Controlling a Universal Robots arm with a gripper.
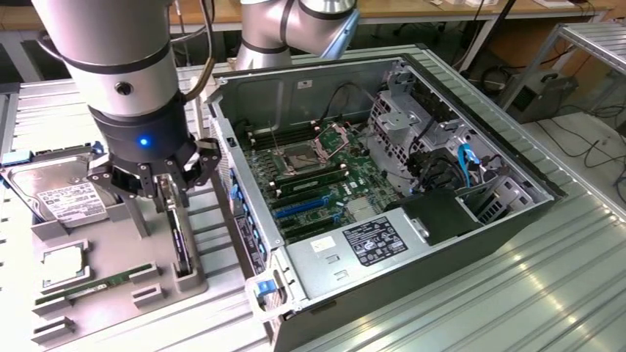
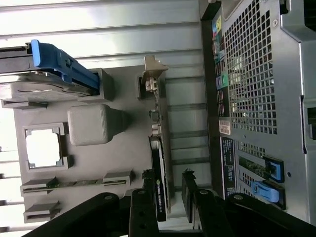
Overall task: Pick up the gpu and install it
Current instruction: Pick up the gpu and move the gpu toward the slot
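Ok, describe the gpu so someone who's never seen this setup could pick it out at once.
Find the open computer case; a gray parts tray lies at the exterior view's left of it. The gpu stands along the tray's side nearest the case, under the gripper. Like the hard drive and memory stick, it stands on its thin edge.

a robotics lab: a robot arm [image 1: 122, 66], an opened computer case [image 1: 284, 95] on a metal table [image 1: 509, 308], workbenches [image 1: 430, 11] behind.

Metal gpu [image 2: 160, 144] bracket; tray [image 2: 123, 150] probably matt plastic.
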